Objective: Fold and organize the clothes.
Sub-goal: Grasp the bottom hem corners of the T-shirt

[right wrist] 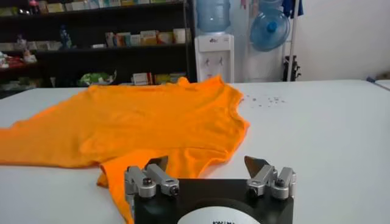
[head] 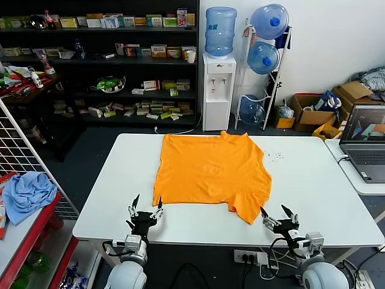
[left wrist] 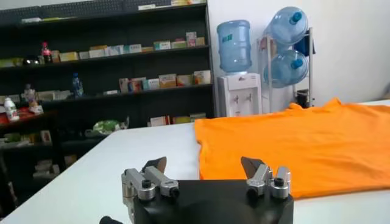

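Note:
The bright orange T-shirt [head: 210, 168] lies spread flat on the white table [head: 313, 180], plain side up, no lettering showing. One sleeve [head: 246, 208] is rumpled at the near right. My left gripper [head: 147, 206] is open and empty just before the shirt's near left corner. My right gripper [head: 279, 214] is open and empty, just right of the rumpled sleeve. In the left wrist view the shirt [left wrist: 292, 143] lies ahead of the open gripper [left wrist: 207, 168]. In the right wrist view the sleeve [right wrist: 152, 161] lies just ahead of the open gripper [right wrist: 208, 165].
A light blue cloth [head: 27, 189] lies on a red rack at the left. A laptop [head: 366, 141] sits on a side table at the right. Small specks [head: 277, 156] dot the table near the shirt's right side. Shelves and a water dispenser [head: 218, 90] stand behind.

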{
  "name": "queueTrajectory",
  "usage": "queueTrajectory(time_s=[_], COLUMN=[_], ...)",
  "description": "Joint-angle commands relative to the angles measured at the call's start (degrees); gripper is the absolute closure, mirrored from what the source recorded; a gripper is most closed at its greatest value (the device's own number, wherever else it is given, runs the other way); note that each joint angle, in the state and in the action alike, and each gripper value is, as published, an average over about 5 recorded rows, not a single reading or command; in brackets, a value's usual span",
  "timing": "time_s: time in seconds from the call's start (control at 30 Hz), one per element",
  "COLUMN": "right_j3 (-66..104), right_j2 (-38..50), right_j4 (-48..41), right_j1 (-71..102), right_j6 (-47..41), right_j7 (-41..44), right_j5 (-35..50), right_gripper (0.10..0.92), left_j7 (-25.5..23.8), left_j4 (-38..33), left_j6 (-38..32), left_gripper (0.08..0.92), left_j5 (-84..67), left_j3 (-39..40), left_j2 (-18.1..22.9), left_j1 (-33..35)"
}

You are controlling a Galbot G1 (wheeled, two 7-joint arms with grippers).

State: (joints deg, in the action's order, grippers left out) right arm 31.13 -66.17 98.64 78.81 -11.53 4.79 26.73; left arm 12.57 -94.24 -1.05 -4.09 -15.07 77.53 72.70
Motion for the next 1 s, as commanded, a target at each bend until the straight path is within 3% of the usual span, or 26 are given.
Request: queueTrajectory(time_s=[0.03, 0.33, 0.77, 0.87, 1.0], right_j3=[-0.12, -3.29, -6.65, -6.93, -7.21], right_j2=[0.0, -1.79, -4.4, -4.78, -5.33], right_j4=[-0.18, -4.18, -8.28, -8.65, -8.83], right_j1=[-0.06, -4.69, -10.15, -10.5, -10.74], right_j6=[-0.59, -1.71, -3.48, -3.96, -4.41], right_j7=[0.01, -0.82, -1.66, -1.93, -2.51], right_j5=[0.34, 0.42, 0.67, 0.96, 1.32], right_gripper=[0.203, 0.203, 0.204, 0.238, 0.343], left_j7=[-0.71, 1.55, 4.26, 4.3, 4.18], left_j4=[-0.27, 0.31, 2.11, 2.68, 3.06], left_j6=[5.83, 13.5, 15.91, 16.12, 16.22], left_gripper=[0.177, 0.177, 0.177, 0.177, 0.221], left_j5=[-1.69, -9.48, -14.47, -15.0, -15.35], left_j3=[0.55, 3.12, 4.71, 4.74, 4.83], left_j2=[-0.39, -1.68, -2.3, -2.48, -2.58], left_j1=[-0.71, -3.96, -7.21, -7.53, -7.6])
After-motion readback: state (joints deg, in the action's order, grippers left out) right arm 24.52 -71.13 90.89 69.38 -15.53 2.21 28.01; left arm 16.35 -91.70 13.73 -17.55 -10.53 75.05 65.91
